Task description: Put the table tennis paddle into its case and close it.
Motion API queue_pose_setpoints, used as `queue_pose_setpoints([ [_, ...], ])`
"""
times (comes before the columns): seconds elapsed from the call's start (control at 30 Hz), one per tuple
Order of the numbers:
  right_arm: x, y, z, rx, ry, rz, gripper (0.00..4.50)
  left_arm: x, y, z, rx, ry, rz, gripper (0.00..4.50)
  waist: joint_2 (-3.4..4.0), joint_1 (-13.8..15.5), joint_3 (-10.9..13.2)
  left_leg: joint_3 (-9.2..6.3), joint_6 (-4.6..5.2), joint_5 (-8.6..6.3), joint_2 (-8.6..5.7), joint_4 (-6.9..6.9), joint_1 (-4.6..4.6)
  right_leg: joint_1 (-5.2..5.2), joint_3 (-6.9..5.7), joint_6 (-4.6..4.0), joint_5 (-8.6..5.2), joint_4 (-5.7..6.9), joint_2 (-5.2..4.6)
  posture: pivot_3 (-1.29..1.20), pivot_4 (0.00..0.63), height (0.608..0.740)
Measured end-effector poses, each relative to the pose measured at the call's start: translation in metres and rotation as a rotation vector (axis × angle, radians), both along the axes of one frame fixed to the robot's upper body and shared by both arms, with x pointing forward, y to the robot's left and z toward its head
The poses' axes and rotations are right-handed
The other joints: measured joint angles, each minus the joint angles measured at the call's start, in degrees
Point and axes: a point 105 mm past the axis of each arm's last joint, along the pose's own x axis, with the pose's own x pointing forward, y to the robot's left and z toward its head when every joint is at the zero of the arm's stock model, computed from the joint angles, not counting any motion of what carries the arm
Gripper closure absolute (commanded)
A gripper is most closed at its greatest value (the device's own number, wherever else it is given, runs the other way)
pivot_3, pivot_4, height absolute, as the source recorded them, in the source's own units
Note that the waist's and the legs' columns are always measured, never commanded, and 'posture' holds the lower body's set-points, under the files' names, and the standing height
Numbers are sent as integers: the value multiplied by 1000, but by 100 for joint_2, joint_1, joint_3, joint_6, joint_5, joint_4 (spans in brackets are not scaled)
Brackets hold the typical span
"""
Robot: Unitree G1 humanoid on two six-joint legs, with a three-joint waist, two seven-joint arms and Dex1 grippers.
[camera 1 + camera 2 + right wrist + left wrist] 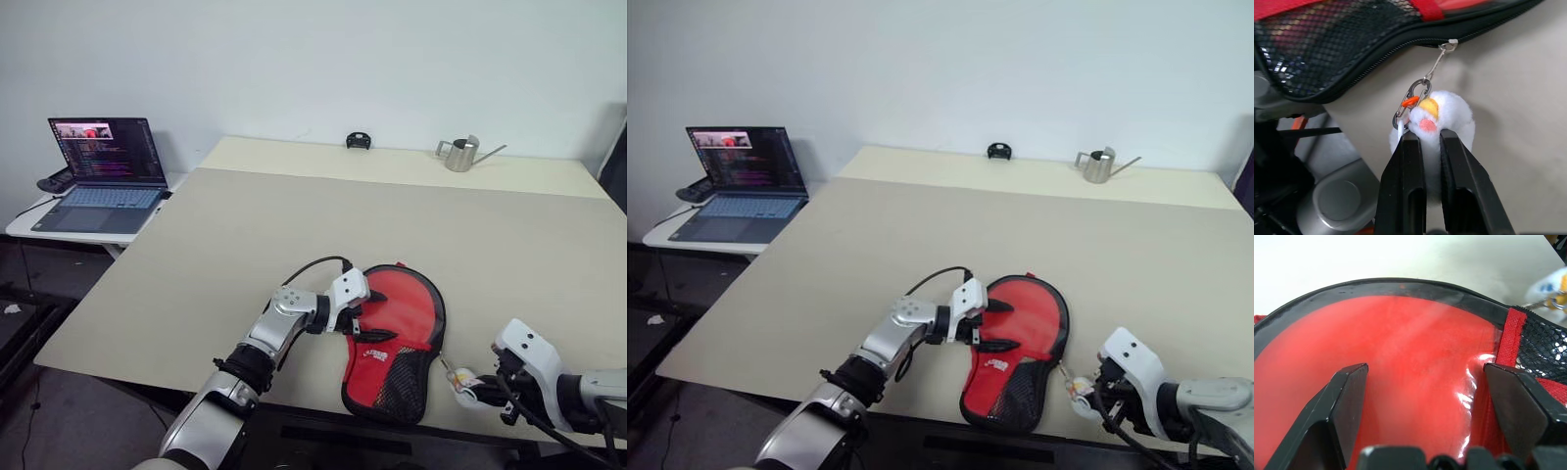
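Near right table (245, 225) edge: right gripper (1431, 139), fingers pinched on a white plush charm (1449, 117) clipped to the zip pull. Case (397, 338), red side up, near edge; left gripper (370, 320) spread wide over it. Paddle inside, red face visible through the clear window. Far: laptop (98, 176), watering can (460, 154).

No lettering can be made out. The case (397, 338) carries a small white logo on its red side, just above the black mesh pocket (397, 377), but its characters are too small to read. The laptop (98, 176) screen shows lines of text, also illegible.
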Motion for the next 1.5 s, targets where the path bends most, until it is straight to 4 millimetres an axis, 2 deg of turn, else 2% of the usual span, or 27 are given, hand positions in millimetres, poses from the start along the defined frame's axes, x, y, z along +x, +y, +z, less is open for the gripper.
queue_pose_setpoints([
  [0.2, -22, 30, -7, 89, 94, 142, 4474, 1, 1, -1, 5, 3, 4, 403, -1, -18, 0, -3, 0, 0, 4, 0, 7, 6, -4, 0, 0, 2, 1, 0, 150, 740],
  [0.4, -39, 45, -11, 143, 169, 217, 4475, 2, 2, -2, 10, 3, 15, 403, -6, -41, -1, -7, 0, 0, 5, 2, 18, 19, -9, 17, -9, 2, 1, 0, 150, 740],
  [0.57, -44, 53, -13, 170, 183, 242, 4476, 2, 2, -2, 10, 3, 17, 403, -8, -42, -2, -15, 0, 0, 5, 3, 17, 22, -19, 22, -11, 2, 0, 0, 150, 740],
  [0.7, -51, 69, -21, 209, 215, 299, 4476, 3, 1, -2, 10, 5, 18, 403, -8, -45, -3, -23, -1, 1, 4, 4, 16, 24, -29, 25, -13, 2, -2, 0, 150, 740],
  [0.9, -51, 74, -23, 212, 203, 306, 4476, 4, 1, -2, 12, 8, 19, 403, -10, -44, -3, -31, -1, 1, 3, 6, 16, 29, -38, 28, -14, 0, -11, 0, 150, 740],
  [1.07, -38, 78, -18, 223, 154, 281, 4477, 5, 1, -2, 15, 8, 21, 403, -12, -49, -2, -35, -3, 2, 4, 6, 16, 30, -43, 29, -15, 1, -19, 0, 150, 740],
  [1.37, -31, 71, -9, 220, 150, 228, 1508, 5, -1, -2, 12, 10, 21, 403, -12, -42, -3, -36, -2, 2, 2, 8, 15, 32, -45, 28, -15, 1, -23, 0, 150, 740],
  [1.43, -30, 65, -7, 221, 145, 193, 707, 5, -2, -2, 10, 11, 22, 403, -12, -29, -3, -37, -2, 2, 1, 8, 14, 33, -47, 29, -15, 0, -24, 0, 150, 740],
  [1.47, -29, 63, -7, 218, 141, 178, 403, 5, -2, -2, 10, 11, 22, 403, -12, -29, -3, -37, -2, 2, 1, 8, 14, 34, -46, 29, -15, 0, -24, 0, 150, 740],
  [1.5, -29, 61, -6, 217, 139, 168, 403, 5, -2, -2, 9, 12, 23, 403, -12, -28, -3, -37, -2, 2, 1, 8, 14, 34, -46, 29, -15, 0, -24, 0, 150, 740],
])
